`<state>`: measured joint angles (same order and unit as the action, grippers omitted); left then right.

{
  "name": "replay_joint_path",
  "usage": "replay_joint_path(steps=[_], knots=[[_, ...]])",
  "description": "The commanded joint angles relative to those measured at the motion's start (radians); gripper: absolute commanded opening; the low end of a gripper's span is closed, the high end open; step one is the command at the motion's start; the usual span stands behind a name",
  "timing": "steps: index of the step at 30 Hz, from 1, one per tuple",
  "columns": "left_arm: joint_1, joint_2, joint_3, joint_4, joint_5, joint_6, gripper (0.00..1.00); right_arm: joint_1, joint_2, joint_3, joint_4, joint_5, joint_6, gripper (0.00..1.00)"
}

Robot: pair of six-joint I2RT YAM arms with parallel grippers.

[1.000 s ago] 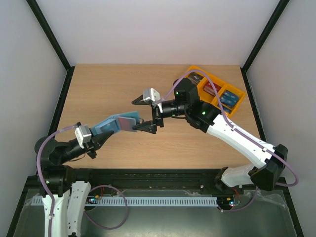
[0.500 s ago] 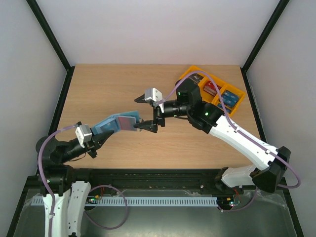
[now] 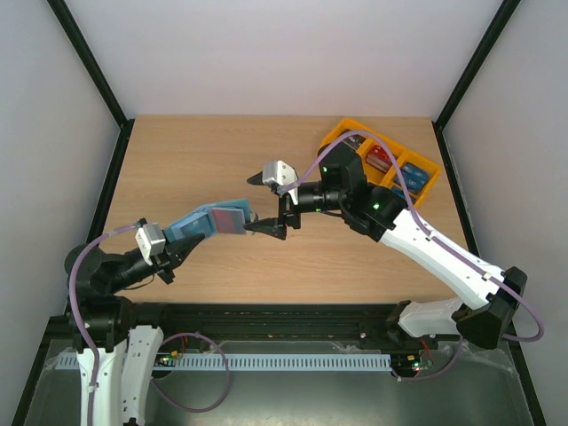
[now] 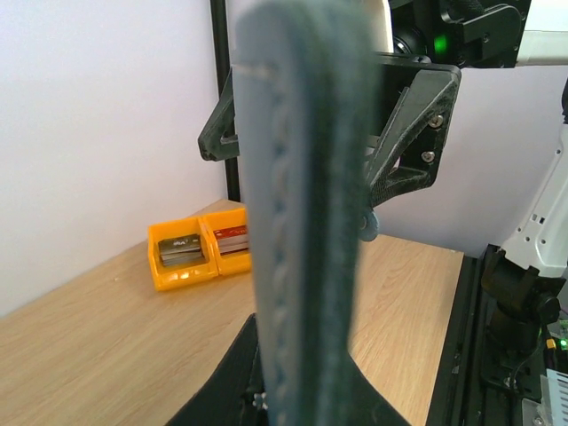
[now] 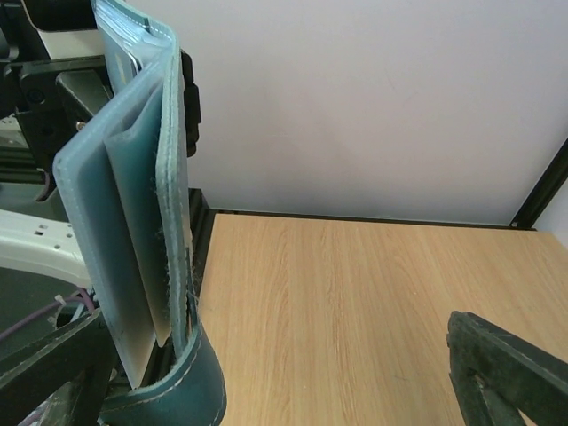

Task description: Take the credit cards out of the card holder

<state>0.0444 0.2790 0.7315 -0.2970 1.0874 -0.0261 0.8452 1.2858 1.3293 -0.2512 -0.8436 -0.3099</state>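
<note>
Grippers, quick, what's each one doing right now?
Left gripper: shut on the card holder.
Right gripper: open, holding nothing.

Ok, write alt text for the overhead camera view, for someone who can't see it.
The left gripper holds a teal card holder above a wooden table, and the open right gripper is lined up at the holder's free end. An orange tray with cards sits at the far right corner.

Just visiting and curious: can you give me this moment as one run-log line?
left gripper: shut on card holder | right gripper: open, at holder's free end | some credit cards in orange tray
</note>
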Motion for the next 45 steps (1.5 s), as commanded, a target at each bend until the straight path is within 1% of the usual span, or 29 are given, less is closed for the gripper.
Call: replay_joint_path(steps=[1,5,14,19,23,27,40,45], knots=[[0.005,-0.006,-0.009,0.041,-0.001,0.010,0.02,-0.002,-0.039,0.021,-0.028,0.033,-0.028,0.99],[0.005,-0.007,-0.011,0.045,0.000,0.003,0.02,-0.002,-0.027,0.019,-0.022,0.025,-0.019,0.99],[0.005,-0.006,-0.014,0.046,-0.001,0.006,0.02,-0.002,-0.009,0.022,-0.023,0.071,-0.021,0.99],[0.006,-0.007,-0.019,0.050,0.000,0.002,0.02,-0.003,0.004,0.032,-0.029,0.040,-0.023,0.99],[0.006,-0.007,-0.018,0.043,-0.001,0.008,0.02,-0.003,-0.021,0.013,-0.034,0.064,-0.051,0.99],[0.006,-0.006,-0.020,0.046,-0.003,0.009,0.02,-0.003,-0.021,0.021,-0.078,0.085,-0.071,0.99],[0.006,-0.008,-0.018,0.039,-0.003,0.009,0.02,-0.002,-0.004,0.023,-0.078,0.129,-0.051,0.99],[0.006,-0.038,-0.031,0.051,-0.004,0.004,0.02,-0.002,0.001,0.029,-0.116,0.160,-0.064,0.99]])
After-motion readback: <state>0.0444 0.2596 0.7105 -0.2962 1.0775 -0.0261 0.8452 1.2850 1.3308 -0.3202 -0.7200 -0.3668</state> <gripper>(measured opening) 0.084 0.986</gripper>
